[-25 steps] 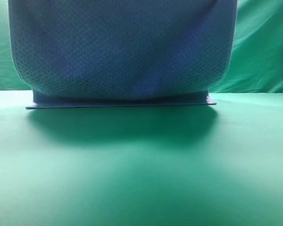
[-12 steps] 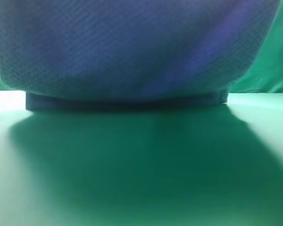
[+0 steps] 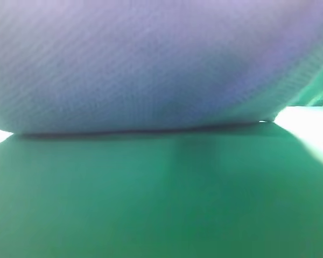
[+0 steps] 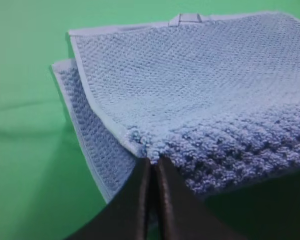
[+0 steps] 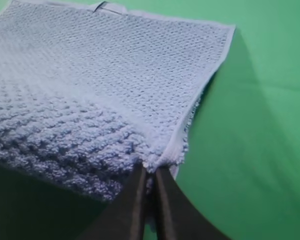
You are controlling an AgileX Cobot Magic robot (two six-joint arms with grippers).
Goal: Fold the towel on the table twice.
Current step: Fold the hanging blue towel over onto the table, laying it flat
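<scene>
1. Left pincer (image 4: 151, 162): black fingers pressed together, pinching a corner of the towel (image 4: 200, 95) by its pale hem.
2. Right pincer (image 5: 149, 170): fingers also pressed together, pinching the opposite corner of the towel (image 5: 100, 80) at the hem.
3. Towel, left wrist view: blue-grey waffle knit runs away from the pincer tips, up and to the right. A lower layer shows just left of the pincer, its edge peeking out past the upper layer. A small hanging loop (image 4: 189, 19) sits at the far edge, well beyond the tips.
4. Towel, right wrist view: the cloth spreads up and to the left of the pincer. Its side hem runs from the tips to the far right corner. A loop (image 5: 109, 7) sits at the far edge.
5. High view: the towel (image 3: 151, 64) fills the top half of the frame, close to the lens and blurred. Neither pincer is visible there.
6. Table (image 3: 161, 204): smooth green cloth, flat. In the high view it is mostly in shadow under the towel, with bright patches at far left and far right.
7. In both wrist views the table (image 4: 25, 125) shows green beside the towel, with a dark shadow close to the pincer.
8. Room: a sliver of wrinkled green backdrop (image 3: 315, 91) shows at the right edge of the high view, above the table.
</scene>
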